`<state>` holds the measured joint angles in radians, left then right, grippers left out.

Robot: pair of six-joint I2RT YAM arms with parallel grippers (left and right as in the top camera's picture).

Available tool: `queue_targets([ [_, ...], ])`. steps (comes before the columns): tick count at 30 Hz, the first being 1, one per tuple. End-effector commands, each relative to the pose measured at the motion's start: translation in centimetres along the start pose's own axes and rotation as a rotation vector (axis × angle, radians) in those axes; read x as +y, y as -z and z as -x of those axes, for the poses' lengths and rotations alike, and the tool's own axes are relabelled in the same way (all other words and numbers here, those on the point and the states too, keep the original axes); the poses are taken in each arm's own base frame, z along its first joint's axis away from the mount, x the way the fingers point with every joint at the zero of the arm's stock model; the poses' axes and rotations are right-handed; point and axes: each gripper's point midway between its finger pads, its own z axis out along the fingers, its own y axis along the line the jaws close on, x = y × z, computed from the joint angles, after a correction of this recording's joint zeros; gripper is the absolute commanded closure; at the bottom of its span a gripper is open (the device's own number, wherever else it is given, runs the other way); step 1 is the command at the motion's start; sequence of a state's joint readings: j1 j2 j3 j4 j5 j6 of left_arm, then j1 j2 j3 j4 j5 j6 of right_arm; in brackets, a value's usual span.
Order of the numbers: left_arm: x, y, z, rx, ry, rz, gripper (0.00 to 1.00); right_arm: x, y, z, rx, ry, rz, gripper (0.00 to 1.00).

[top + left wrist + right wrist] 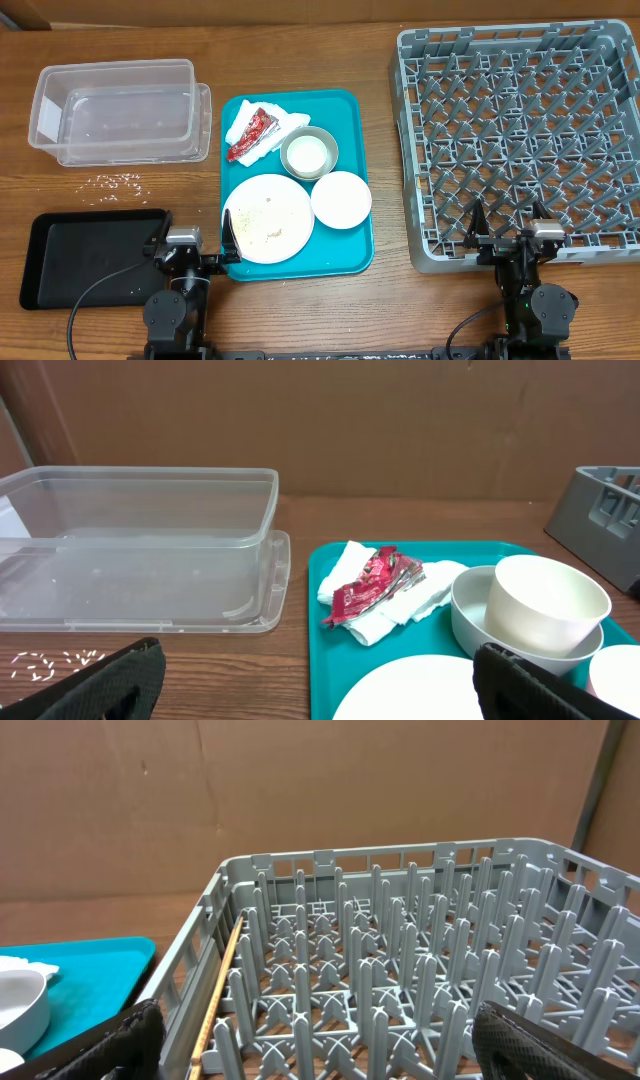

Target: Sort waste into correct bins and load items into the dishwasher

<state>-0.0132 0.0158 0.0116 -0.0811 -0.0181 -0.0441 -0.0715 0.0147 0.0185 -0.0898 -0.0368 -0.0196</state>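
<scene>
We see both arms at the near edge of the worktop (450,310), and each pair of fingers is spread wide with nothing between them. The left fingers (115,682) hang between the black tray (90,255) and the teal tray (350,110). The right fingers (110,1045) hang at the near wall of the grey dish rack (410,45), which holds no dishes.

On the teal tray lie the crumpled napkin (285,125) with the red wrapper (250,135) on top of it. Just beside them is the grey bowl (325,138) with the white cup (306,155) standing inside. Nearer to us are the round plate (268,218), flecked with crumbs, and the white bowl (341,199) just to its right. The clear tub (120,115) sits at the far left. Loose rice-like crumbs (118,181) are scattered on the worktop between it and the black tray.
</scene>
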Motion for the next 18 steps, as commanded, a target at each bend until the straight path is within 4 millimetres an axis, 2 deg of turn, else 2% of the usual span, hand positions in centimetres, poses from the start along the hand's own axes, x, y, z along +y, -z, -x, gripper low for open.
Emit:
queue_targets([
  [1,-0.31,0.01,-0.01,-0.007,-0.023,-0.015,0.0,-0.17,0.01,-0.05,-0.009,0.004,-0.008,0.0],
  [18,-0.32,0.01,-0.01,-0.007,-0.023,-0.016,0.0,-0.17,0.01,-0.08,-0.008,0.004,-0.008,0.0],
])
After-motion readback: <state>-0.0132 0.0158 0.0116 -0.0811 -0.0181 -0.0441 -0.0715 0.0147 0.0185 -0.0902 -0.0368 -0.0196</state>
